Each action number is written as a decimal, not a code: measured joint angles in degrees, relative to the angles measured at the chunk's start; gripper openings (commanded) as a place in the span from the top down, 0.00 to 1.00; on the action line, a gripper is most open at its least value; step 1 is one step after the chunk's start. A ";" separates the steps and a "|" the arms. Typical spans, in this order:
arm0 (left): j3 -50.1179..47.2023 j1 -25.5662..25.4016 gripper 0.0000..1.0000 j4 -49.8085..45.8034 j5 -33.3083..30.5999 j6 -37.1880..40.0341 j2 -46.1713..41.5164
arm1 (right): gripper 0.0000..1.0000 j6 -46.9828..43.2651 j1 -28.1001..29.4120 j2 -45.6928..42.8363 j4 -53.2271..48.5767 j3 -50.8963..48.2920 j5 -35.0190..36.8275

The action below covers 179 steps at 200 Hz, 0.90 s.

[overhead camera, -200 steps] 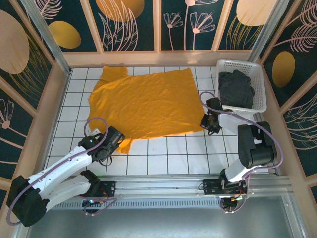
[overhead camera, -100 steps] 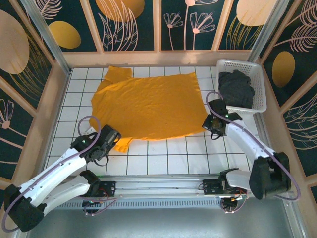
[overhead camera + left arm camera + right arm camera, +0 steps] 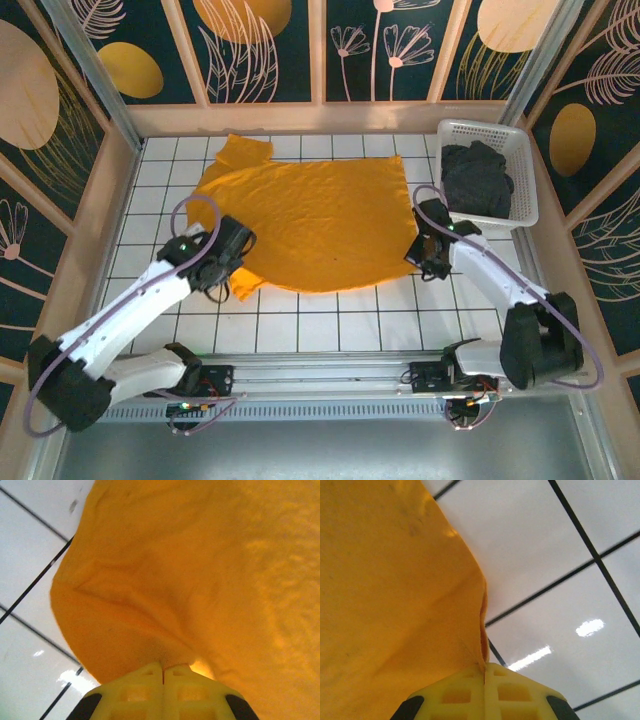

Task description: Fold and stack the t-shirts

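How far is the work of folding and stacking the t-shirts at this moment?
Done: nothing is folded or stacked yet; the yellow shirt lies spread out. In hand: the left gripper and the right gripper are each shut on a near corner of it, probably for a first fold. Left: folding it, then the dark shirt, which lies crumpled in the basket, and stacking both.

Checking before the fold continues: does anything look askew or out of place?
The mustard t-shirt lies crooked to the tile lines and rumpled, its near edge pinched in the shut left pincer and right pincer. The charcoal t-shirt sits bunched in the white mesh basket. Nothing looks spilled or torn.
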 measured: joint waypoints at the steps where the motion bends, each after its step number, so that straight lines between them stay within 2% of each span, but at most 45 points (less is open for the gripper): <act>1: 0.44 0.26 1.00 0.26 0.00 0.20 0.46 | 1.00 0.00 -0.02 0.15 0.02 0.15 0.00; 60: 10.45 10.64 1.00 10.75 0.37 14.82 11.21 | 1.00 0.00 -0.81 10.95 1.27 11.69 0.20; 121: 13.86 14.14 1.00 18.49 0.15 26.69 19.41 | 1.00 -0.46 -1.90 20.57 2.58 20.02 0.66; 179: 16.00 16.28 1.00 23.06 -1.07 32.72 25.46 | 1.00 -0.42 -2.49 25.20 3.04 22.18 0.85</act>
